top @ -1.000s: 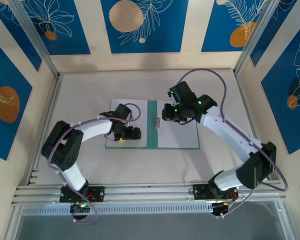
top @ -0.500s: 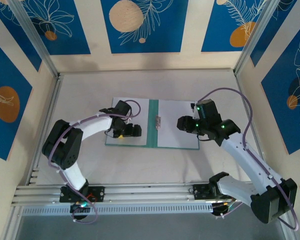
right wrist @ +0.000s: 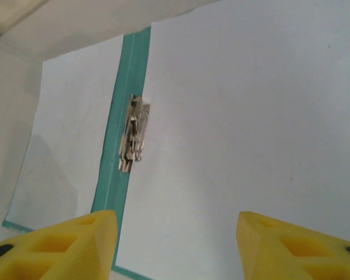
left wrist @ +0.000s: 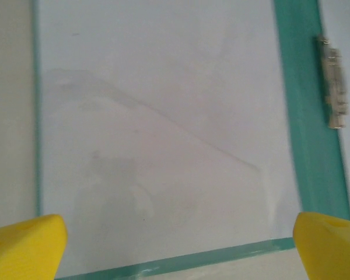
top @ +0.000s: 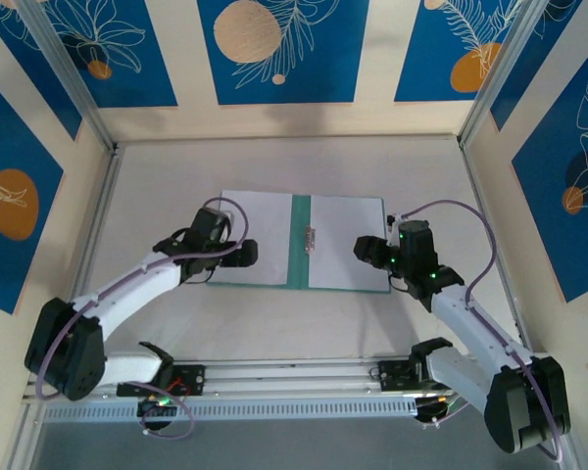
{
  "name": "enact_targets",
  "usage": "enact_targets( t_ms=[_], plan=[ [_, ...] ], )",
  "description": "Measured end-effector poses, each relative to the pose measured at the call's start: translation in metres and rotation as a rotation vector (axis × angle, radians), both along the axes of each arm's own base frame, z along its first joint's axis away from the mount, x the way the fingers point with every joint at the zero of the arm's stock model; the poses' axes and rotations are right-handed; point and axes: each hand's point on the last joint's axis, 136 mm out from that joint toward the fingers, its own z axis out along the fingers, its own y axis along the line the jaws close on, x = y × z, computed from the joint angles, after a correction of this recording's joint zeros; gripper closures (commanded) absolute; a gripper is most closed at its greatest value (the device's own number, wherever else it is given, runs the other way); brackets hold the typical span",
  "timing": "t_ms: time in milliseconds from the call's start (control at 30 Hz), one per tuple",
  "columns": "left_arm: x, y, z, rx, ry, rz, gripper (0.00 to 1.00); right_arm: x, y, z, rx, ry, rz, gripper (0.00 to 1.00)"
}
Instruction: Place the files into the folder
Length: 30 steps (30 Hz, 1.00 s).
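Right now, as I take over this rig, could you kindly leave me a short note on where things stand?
Left tool: open, holding nothing, above the left sheet.
Right tool: open, holding nothing, above the right sheet.
The folder lies open and flat, one white sheet on each leaf, metal clip at the spine.
Done: both files lie on the folder.
Left: probably closing the folder. I cannot tell whether the clip grips the right sheet.
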Motion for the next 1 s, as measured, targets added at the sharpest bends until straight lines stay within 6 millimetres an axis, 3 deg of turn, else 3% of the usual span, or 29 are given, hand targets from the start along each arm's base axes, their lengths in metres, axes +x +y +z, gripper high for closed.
enact_targets(
  t_ms=[300, 533, 667, 1000],
  plan=[
    [-0.018, 0.075, -0.009, 0.066, -0.12, 0.297, 0.0, 0.008, 0.017, -0.023, 0.021, 0.05, 0.056, 0.43],
    [-0.047, 0.118, -0.05, 0.048, -0.079, 0.48, 0.0, 0.006, 0.024, -0.035, 0.026, 0.092, 0.084, 0.43],
    [-0.051, 0.12, -0.06, -0.012, -0.052, 0.516, 0.0, 0.009, 0.029, -0.043, 0.027, 0.124, 0.091, 0.43],
    [-0.048, 0.086, -0.068, -0.137, 0.078, 0.419, 0.03, 0.014, 0.039, -0.053, 0.019, 0.167, 0.115, 0.44]
  ],
)
